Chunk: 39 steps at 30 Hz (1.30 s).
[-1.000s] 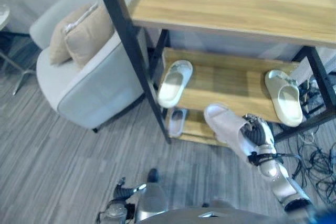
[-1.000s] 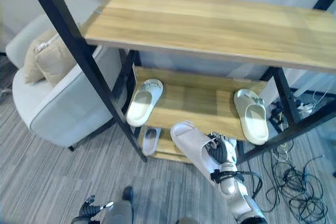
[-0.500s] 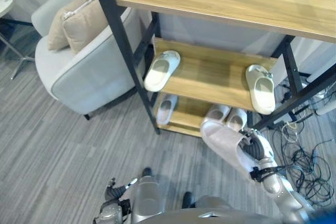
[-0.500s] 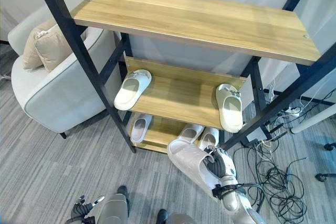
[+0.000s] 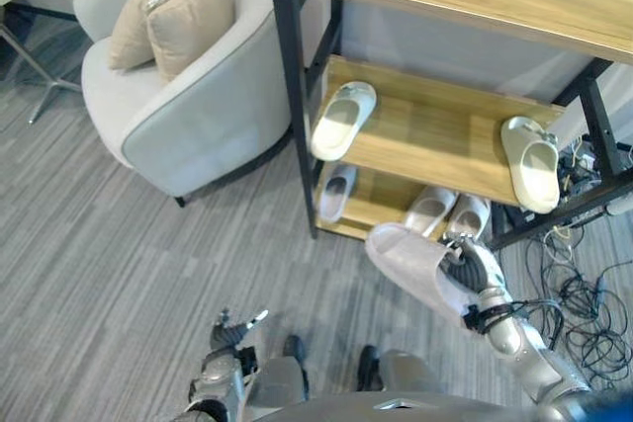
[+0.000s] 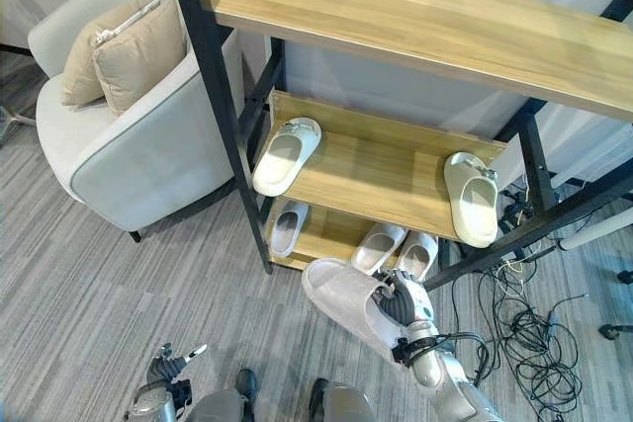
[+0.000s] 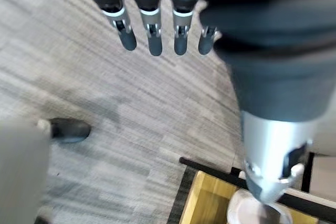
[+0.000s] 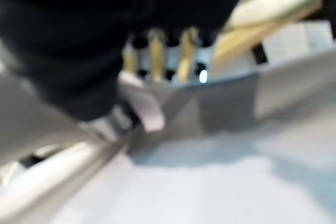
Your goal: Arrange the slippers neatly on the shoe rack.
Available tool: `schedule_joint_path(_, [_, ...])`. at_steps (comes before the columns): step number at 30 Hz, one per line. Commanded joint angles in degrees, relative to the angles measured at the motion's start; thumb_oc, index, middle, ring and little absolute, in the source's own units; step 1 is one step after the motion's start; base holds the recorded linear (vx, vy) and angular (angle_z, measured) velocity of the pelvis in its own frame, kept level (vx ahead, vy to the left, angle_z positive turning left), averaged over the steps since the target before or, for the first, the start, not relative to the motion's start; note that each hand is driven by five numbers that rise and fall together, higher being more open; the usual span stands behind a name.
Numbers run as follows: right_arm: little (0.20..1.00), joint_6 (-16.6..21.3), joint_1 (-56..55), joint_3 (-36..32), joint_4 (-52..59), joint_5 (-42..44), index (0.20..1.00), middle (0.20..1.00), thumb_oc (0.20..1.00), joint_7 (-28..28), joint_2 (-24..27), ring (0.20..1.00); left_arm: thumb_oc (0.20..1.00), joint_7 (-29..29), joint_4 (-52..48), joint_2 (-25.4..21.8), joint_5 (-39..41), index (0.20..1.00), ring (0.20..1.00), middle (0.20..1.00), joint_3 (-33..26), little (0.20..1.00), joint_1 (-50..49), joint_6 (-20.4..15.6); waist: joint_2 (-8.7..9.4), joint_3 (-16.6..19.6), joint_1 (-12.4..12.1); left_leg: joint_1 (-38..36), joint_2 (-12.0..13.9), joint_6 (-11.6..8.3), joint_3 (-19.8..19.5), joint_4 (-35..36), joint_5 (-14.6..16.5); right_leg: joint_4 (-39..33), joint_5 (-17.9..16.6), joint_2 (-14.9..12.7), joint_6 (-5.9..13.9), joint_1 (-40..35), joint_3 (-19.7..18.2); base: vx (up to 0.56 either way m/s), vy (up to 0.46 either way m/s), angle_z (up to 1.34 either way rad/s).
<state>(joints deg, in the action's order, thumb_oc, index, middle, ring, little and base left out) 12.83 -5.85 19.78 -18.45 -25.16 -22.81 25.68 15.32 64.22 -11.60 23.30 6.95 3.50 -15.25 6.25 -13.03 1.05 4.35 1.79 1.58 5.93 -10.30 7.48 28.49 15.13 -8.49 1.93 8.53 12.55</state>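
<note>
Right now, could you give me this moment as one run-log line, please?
right hand: shut on grey slipper, off rack | left hand: open, idle | middle shelf: two cream slippers, far apart

Right arm: reaches forward from the lower right, forearm angled up and to the left.
Right hand [image 6: 404, 303]: fingers curled round the heel end of a pale slipper [image 6: 346, 295], held above the floor.
Left hand [image 5: 229, 335]: low at the lower left, fingers [image 7: 152, 32] straight and spread, holding nothing.
</note>
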Motion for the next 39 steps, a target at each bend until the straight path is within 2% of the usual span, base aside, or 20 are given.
schedule_joint_path(1, [0.2, 1.9, -0.62, 0.61, 5.44, -0.34, 0.2, 0.2, 0.2, -0.25, 1.51, 0.2, 1.0, 0.18, -4.5, -0.24, -1.78, 1.0, 1.0, 1.0, 0.22, 1.0, 1.22, -2.14, 0.15, 0.37, -0.03, 5.05, 2.49, -1.09, -0.41, -7.79, 3.06, -8.85, -10.61, -5.6, 5.69, -2.86, -3.18, 0.07, -0.116, 0.35])
schedule_joint_path(6, [0.2, 1.23, 1.45, 2.64, 3.49, -0.67, 0.2, 0.2, 0.2, 0.26, 1.47, 0.2, 1.0, 0.64, -9.64, -1.91, 1.6, 1.0, 1.0, 1.0, 0.32, 1.0, 2.84, -3.74, 0.79, -0.19, -0.18, 8.07, 3.34, -1.69, -1.78, -10.9, 4.34, -16.1, -16.61, -9.54, 6.89, -0.62, -4.98, 0.0, -0.13, 0.11])
schedule_joint_path(7, [0.2, 1.23, 1.47, 2.66, 3.46, -0.67, 0.2, 0.2, 0.2, 0.25, 1.47, 0.2, 1.0, 0.63, -9.67, -1.91, 1.62, 1.0, 1.0, 1.0, 0.32, 1.0, 2.81, -3.72, 0.56, -0.32, -0.25, 8.19, 3.63, -1.73, -1.84, -11.58, 4.89, -15.96, -16.44, -9.29, 6.88, -0.74, -4.97, -0.04, -0.079, -0.14])
schedule_joint_path(9, [0.2, 1.04, 2.7, 3.21, 2.95, -0.41, 0.2, 0.2, 0.2, 0.25, 1.67, 0.2, 1.0, 0.62, -11.3, -2.3, 4.81, 1.0, 1.0, 1.0, 0.18, 1.0, 4.05, -4.64, 1.13, -1.91, 0.07, 10.2, 3.65, -1.94, -2.31, -15.07, 5.7, -15.27, -18.73, -9.58, 7.57, 2.37, -6.11, -0.06, -0.085, -0.05])
schedule_joint_path(10, [0.2, 1.01, 2.77, 3.25, 3.41, -0.15, 0.2, 0.2, 0.2, 0.23, 1.89, 0.2, 1.0, 0.8, -12.37, -2.56, 6.05, 1.0, 1.0, 1.0, -0.06, 1.0, 4.72, -5.01, 1.45, -2.69, 0.42, 11.77, 3.74, -2.07, -2.89, -17.63, 6.36, -14.62, -18.75, -9.22, 7.86, 3.04, -6.79, -0.12, -0.157, 0.02])
schedule_joint_path(11, [0.2, 1.16, 3.44, 3.71, 3.86, 0.48, 0.2, 0.2, 0.2, 0.18, 2.29, 0.2, 1.0, 1.12, -13.21, -2.71, 9.46, 1.0, 1.0, 1.0, -0.84, 1.0, 6.92, -6.01, 2.31, -3.97, 0.56, 15.2, 3.57, -2.71, -3.9, -22.06, 7.81, -14.34, -16.39, -8.34, 7.94, 3.19, -7.8, -0.17, -0.156, 0.09])
schedule_joint_path(14, [0.2, 0.71, 5.94, 5.15, 2.76, 0.28, 0.2, 0.2, 0.2, -0.81, 3.36, 0.2, 1.0, 2.36, -13.29, -2.36, 13.22, 1.0, 1.0, 1.0, -1.81, 1.0, 10.02, -7.27, 2.17, -6.21, 1.0, 20.74, 4.86, -3.47, -5.12, -27.31, 8.11, -6.99, -13.76, -7.2, 7.63, 9.5, -8.61, -0.15, -0.101, 0.24])
schedule_joint_path(16, [0.2, 0.53, 6.58, 5.6, 2.73, 0.42, 0.2, 0.2, 0.2, -1.15, 3.5, 0.2, 1.0, 2.87, -13.35, -2.05, 14.54, 1.0, 1.0, 1.0, -2.16, 1.0, 11.07, -7.85, 2.2, -6.46, 1.21, 22.95, 5.32, -3.71, -5.66, -28.8, 8.1, -4.64, -12.73, -6.89, 7.39, 11.65, -8.48, -0.05, -0.073, 0.16])
schedule_joint_path(17, [0.2, 0.09, 7.16, 6.16, 3.02, -0.29, 0.2, 0.2, 0.2, -1.82, 4.31, 0.2, 1.0, 3.39, -13.98, -1.52, 16.59, 1.0, 1.0, 1.0, -2.15, 1.0, 12.19, -8.7, 2.05, -6.95, 1.17, 25.3, 6.03, -4.17, -7.33, -31.64, 10.1, 0.3, -8.74, -6.25, 7.15, 14.49, -8.64, 0.01, -0.081, 0.21])
schedule_joint_path(20, [0.2, -0.21, 7.92, 6.76, 2.86, -1.18, 0.2, 0.2, 0.2, -2.87, 4.63, 0.2, 1.0, 3.75, -15.09, -0.86, 18.42, 1.0, 1.0, 1.0, -2.51, 1.0, 12.95, -9.52, 1.98, -6.79, 1.45, 29.57, 6.01, -4.34, -8.64, -34.44, 10.48, 4.24, -6.73, -6.34, 6.8, 18.15, -8.18, -0.05, -0.064, 0.5])
schedule_joint_path(25, [0.2, -1.61, 13.35, 7.37, 1.7, -0.59, 0.2, 0.2, 0.2, -7.56, 2.25, 0.2, 1.0, 5.72, -16.24, -0.4, 24.43, 1.0, 1.0, 1.0, -4.39, 1.0, 16.08, -11.26, 1.67, -7.66, 1.38, 44.25, 5.17, -4.08, -10.69, -45.1, 12.73, 19.42, -0.63, -6.83, 4.9, 33.98, -9.27, -0.13, 0.002, 0.15])
schedule_joint_path(26, [0.2, -1.96, 14.68, 7.33, 1.31, -0.79, 0.2, 0.2, 0.2, -8.51, 2.02, 0.2, 1.0, 6.45, -16.27, -0.73, 24.39, 1.0, 1.0, 1.0, -4.58, 1.0, 16.75, -11.52, 1.52, -7.78, 1.29, 47.24, 4.84, -4.12, -10.97, -47.59, 13.29, 22.25, 0.3, -6.64, 4.5, 37.02, -9.53, -0.1, 0.025, 0.12])
schedule_joint_path(27, [0.2, -2.08, 17.34, 6.63, 1.63, 0.14, 0.2, 0.2, 0.2, -10.16, 1.98, 0.2, 1.0, 7.07, -16.22, -1.06, 24.09, 1.0, 1.0, 1.0, -4.77, 1.0, 17.85, -11.0, 0.99, -7.24, 1.39, 53.14, 4.83, -3.76, -11.84, -52.39, 14.48, 27.45, 2.4, -6.65, 3.63, 43.29, -10.67, -0.08, 0.023, 0.06])
schedule_joint_path(29, [0.2, -2.11, 18.41, 5.51, 1.9, 0.95, 0.2, 0.2, 0.2, -11.53, 1.88, 0.2, 1.0, 7.69, -15.97, -2.07, 23.45, 1.0, 1.0, 1.0, -4.83, 1.0, 18.46, -10.98, 0.71, -7.24, 1.46, 56.5, 4.78, -3.53, -12.46, -55.19, 15.29, 31.18, 3.76, -6.7, 2.95, 47.03, -11.33, -0.05, 0.015, 0.07])
schedule_joint_path(30, [0.2, -1.95, 20.2, 3.64, 3.73, 2.57, 0.2, 0.2, 0.2, -12.91, 2.04, 0.2, 1.0, 8.28, -16.83, -2.91, 22.33, 1.0, 1.0, 1.0, -4.67, 1.0, 19.32, -10.39, 0.02, -6.95, 1.52, 62.62, 4.76, -2.87, -13.41, -61.07, 17.02, 37.82, 6.55, -6.7, 1.83, 53.65, -12.75, -0.03, 0.007, 0.06])
schedule_joint_path(31, [0.2, -1.99, 20.22, 3.59, 3.79, 2.61, 0.2, 0.2, 0.2, -12.87, 2.08, 0.2, 1.0, 8.33, -16.85, -2.89, 22.29, 1.0, 1.0, 1.0, -4.67, 1.0, 19.38, -10.36, 0.02, -6.65, 1.52, 63.27, 4.77, -2.89, -13.43, -61.57, 17.24, 38.36, 6.81, -6.69, 1.84, 54.34, -12.89, -0.01, 0.015, 0.06])
schedule_joint_path(36, [0.2, -1.41, 23.22, -3.44, 7.37, 7.13, 0.2, 0.2, 0.2, -16.55, 2.77, 0.2, 1.0, 11.76, -21.36, -6.52, 18.8, 1.0, 1.0, 1.0, -4.57, 1.0, 19.8, -10.55, -1.84, -6.46, 1.77, 76.56, 3.78, -2.12, -15.02, -76.52, 21.29, 55.29, 12.37, -6.02, -0.38, 69.23, -16.34, 0.05, -0.009, 0.0])
schedule_joint_path(37, [0.2, -1.39, 23.28, -3.52, 7.36, 7.2, 0.2, 0.2, 0.2, -16.52, 2.78, 0.2, 1.0, 11.95, -21.48, -6.5, 18.66, 1.0, 1.0, 1.0, -4.53, 1.0, 19.86, -10.49, -1.8, -6.09, 1.76, 77.43, 3.74, -2.18, -15.06, -77.25, 21.63, 56.08, 12.75, -6.03, -0.34, 70.16, -16.55, 0.12, -0.028, -0.09])
schedule_joint_path(38, [0.2, -0.33, 25.31, -5.53, 8.67, 9.7, 0.2, 0.2, 0.2, -17.47, 2.87, 0.2, 1.0, 12.52, -22.7, -7.38, 18.92, 1.0, 1.0, 1.0, -5.07, 1.0, 20.31, -10.47, -2.26, -6.42, 1.62, 81.61, 3.63, -1.98, -15.34, -83.12, 22.97, 62.22, 14.47, -5.28, -0.9, 74.96, -17.7, 0.11, -0.032, -0.06])
schedule_joint_path(39, [0.2, 0.05, 25.74, -6.68, 10.14, 9.83, 0.2, 0.2, 0.2, -18.04, 3.0, 0.2, 1.0, 12.93, -23.89, -7.91, 19.54, 1.0, 1.0, 1.0, -5.63, 1.0, 20.24, -10.99, -2.48, -6.82, 1.68, 83.35, 3.66, -1.93, -15.41, -85.25, 23.47, 64.49, 15.11, -5.08, -1.19, 76.72, -18.11, 0.14, -0.057, 0.0])
